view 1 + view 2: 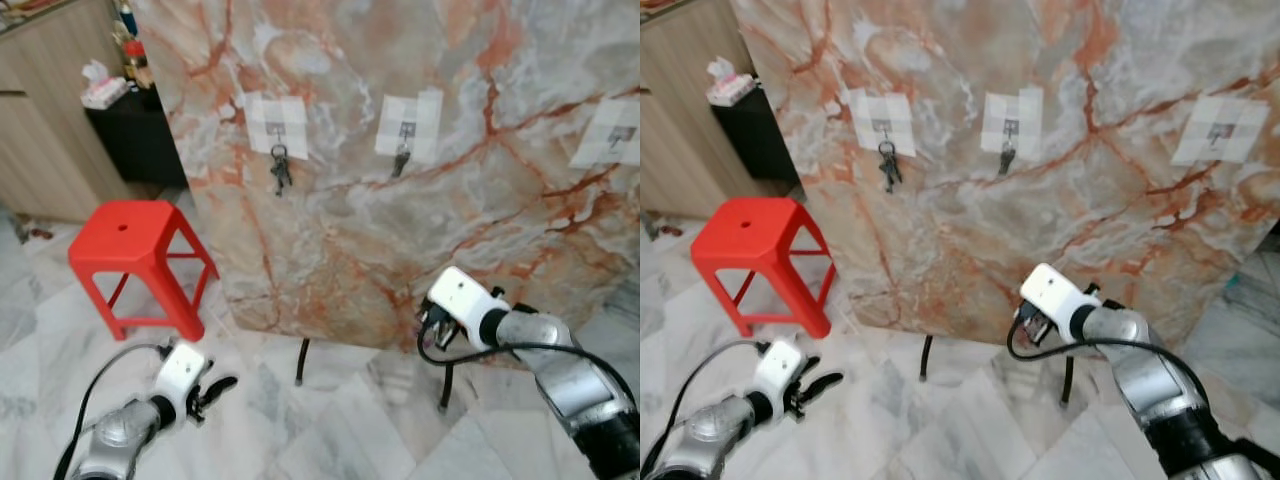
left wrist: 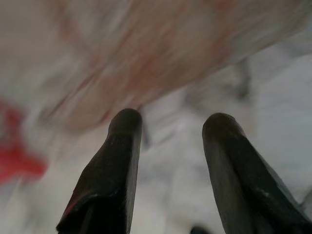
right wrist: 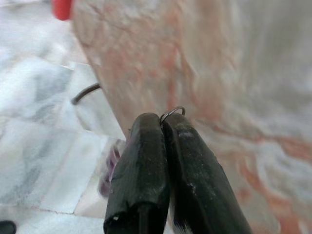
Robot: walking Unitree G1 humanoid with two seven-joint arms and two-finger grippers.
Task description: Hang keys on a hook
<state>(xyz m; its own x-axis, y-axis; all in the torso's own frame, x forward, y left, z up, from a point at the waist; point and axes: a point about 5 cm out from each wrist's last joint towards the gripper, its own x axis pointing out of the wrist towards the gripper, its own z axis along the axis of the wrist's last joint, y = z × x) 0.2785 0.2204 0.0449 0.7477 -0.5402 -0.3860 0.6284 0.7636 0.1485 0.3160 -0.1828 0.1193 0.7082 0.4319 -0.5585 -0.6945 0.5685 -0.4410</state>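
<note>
A: What is the setting?
B: A pale marble-patterned floor [image 1: 330, 420] carries a large marble slab [image 1: 400, 180], veined in orange and grey, standing upright on thin black legs [image 1: 301, 362].

A: Where is the right gripper [image 3: 163, 122], and how do its fingers stand?
B: It is raised low before the slab's lower edge. Its two black fingers [image 3: 146, 165] are pressed together on a thin metal key ring [image 3: 172, 112], whose loop rises just above the tips. The keys beneath the fingers are hidden; a blurred purplish shape [image 3: 108, 173] hangs beside them and cannot be identified.

A: And the left gripper [image 1: 212, 392]?
B: It hangs low over the floor, well to the left of the slab's legs. Its fingers [image 2: 117, 165] stand apart, with nothing between them.

A: What lies on the slab above?
B: Three pale adhesive pads, each bearing a small hook. The left hook [image 1: 277, 128] holds a dark bunch of keys [image 1: 280, 170]; the middle hook [image 1: 407, 129] holds a single dark key [image 1: 400, 162]; the right hook [image 1: 620, 135], near the slab's edge, is bare.

A: What surrounds the slab?
B: A red plastic stool [image 1: 135, 262] stands near its left edge. Behind that are a black cabinet [image 1: 135, 140] and a wooden cupboard [image 1: 50, 120], with a tissue box [image 1: 103, 90] on the cabinet.
</note>
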